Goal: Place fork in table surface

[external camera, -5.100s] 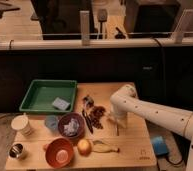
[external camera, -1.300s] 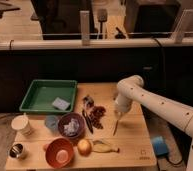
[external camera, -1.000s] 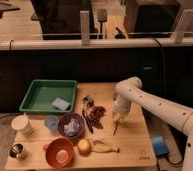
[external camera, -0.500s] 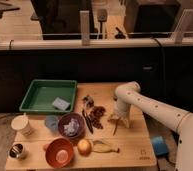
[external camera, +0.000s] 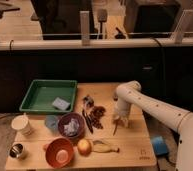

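**Hand has come down; fork still flat on the counter**

Over the last second or so the arm has dropped. A moment ago the hand (external camera: 119, 119) hung higher above the right-middle of the counter (external camera: 135, 147), with the fork (external camera: 115, 129) lying on the counter beneath it. Now the hand sits low, and the fork still lies on the wood. The fork points toward the front edge and slightly left from the hand, and its far end runs in under the hand, so I judge the hand to be still part open, closing around the fork.

The spot under it is bare wood. A dark reddish clump (external camera: 97, 116) and the black-handled utensil (external camera: 86, 120) lie just to the left, apart from the fork. The banana peel (external camera: 104, 146) lies nearer the front edge, also apart. The purple bowl (external camera: 61, 122) and the green tray (external camera: 55, 81) are further left and play no part.

For the task, the carry has not begun; the hand is just grasping the fork. What seems left is to close on the fork, then lift and carry it. The fork lies flat on the counter, and it could slide toward the clump.
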